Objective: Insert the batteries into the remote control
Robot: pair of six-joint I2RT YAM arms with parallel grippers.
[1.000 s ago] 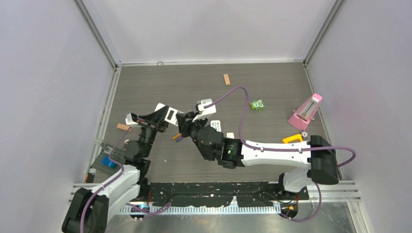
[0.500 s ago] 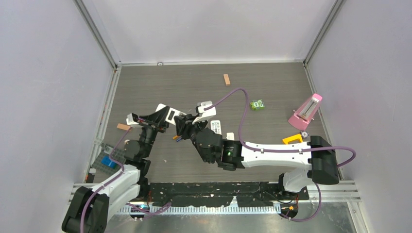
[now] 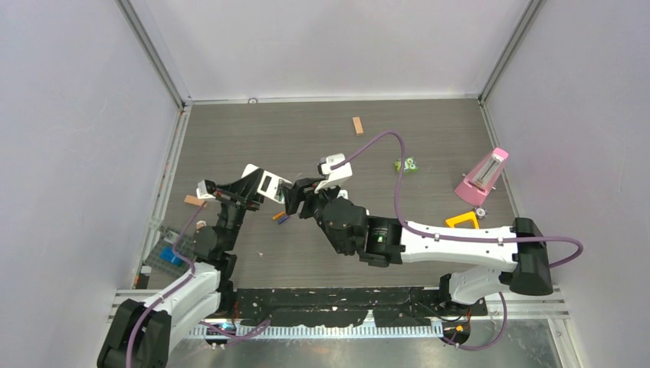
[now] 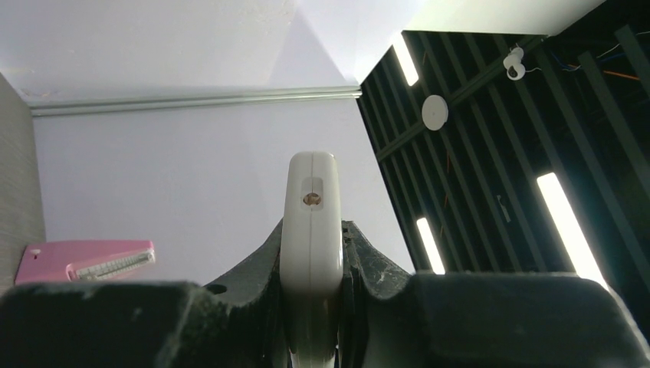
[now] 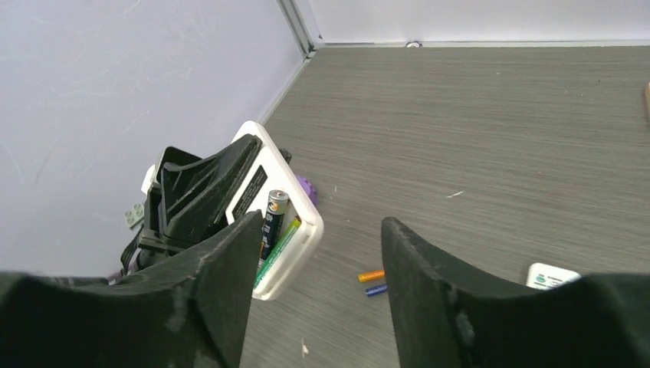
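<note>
A: What changed?
B: The right gripper (image 3: 295, 201) has spread its jaws. A second ago they were nearly closed at the remote (image 3: 267, 182); now they stand parted and empty.
A: And the remote?
B: Off the table (image 3: 253, 130), clamped in the closed left gripper (image 3: 244, 190), at ten o'clock of the right one, bay open.
A: So a cell went in?
B: Likely. A dark cell (image 5: 270, 217) lies in the bay, though whether it is seated is unclear. The orange cell (image 5: 372, 275) and blue cell (image 5: 375, 290) lie on the table at five o'clock of the remote, so loading looks unfinished.
</note>
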